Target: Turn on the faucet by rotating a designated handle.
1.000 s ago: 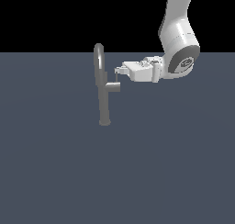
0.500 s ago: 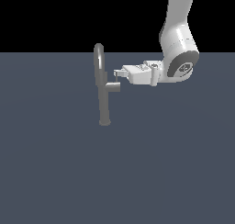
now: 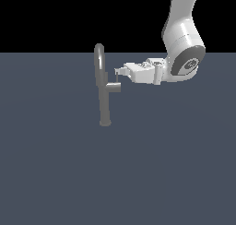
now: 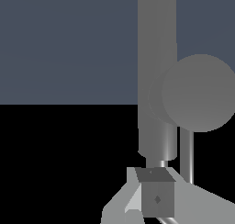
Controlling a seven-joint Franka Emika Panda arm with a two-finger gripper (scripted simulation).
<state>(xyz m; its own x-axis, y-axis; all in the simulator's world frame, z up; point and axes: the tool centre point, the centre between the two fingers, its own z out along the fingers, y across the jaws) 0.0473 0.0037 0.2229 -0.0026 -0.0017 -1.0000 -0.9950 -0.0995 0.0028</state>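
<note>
One hand [image 3: 119,72], grip unclear, seemingly touches the handle [image 3: 114,86] beside the faucet [image 3: 102,88].

Tall grey faucet [image 3: 104,95] upright, arched spout on top, short handle [image 3: 114,86] projecting toward exterior view's right

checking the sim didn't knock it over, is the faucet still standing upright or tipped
Upright. In the exterior view the faucet column rises vertically from its base on the floor, spout arched on top, and the handle sticks out sideways toward the gripper.
</note>
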